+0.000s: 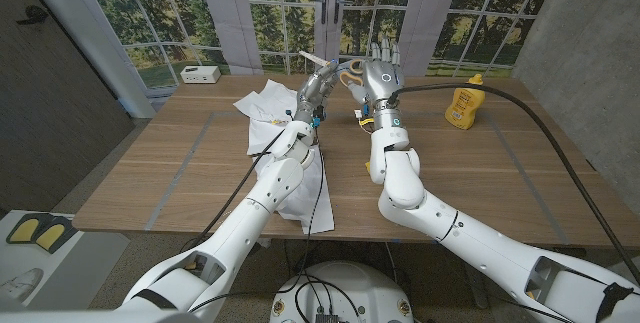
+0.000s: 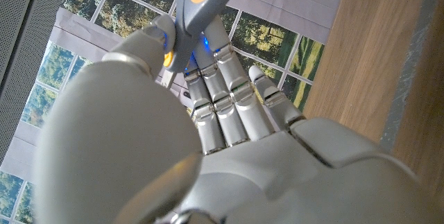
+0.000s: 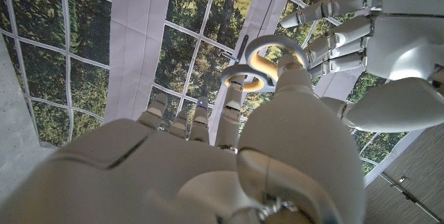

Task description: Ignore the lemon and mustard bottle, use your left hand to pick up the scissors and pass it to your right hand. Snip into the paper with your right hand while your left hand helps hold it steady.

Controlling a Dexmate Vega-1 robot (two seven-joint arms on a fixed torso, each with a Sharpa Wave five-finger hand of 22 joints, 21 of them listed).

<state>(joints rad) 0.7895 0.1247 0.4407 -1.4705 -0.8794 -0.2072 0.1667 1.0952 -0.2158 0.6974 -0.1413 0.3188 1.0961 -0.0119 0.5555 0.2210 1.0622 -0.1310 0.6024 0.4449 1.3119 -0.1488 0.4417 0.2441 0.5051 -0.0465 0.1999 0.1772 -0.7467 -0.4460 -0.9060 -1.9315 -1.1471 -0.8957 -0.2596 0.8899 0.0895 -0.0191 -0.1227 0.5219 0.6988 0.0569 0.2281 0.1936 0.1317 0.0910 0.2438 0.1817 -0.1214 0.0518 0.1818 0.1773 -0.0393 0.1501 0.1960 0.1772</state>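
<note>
The left hand (image 1: 316,89) pinches the stiff, light scissors (image 1: 335,66) (blade end); the right hand (image 1: 381,75), fingers apart, should take the handle loops.

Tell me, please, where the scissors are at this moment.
In the head view the scissors are in the air above the table's far middle, gripped by the left hand, their handle loops toward the raised right hand.
</note>
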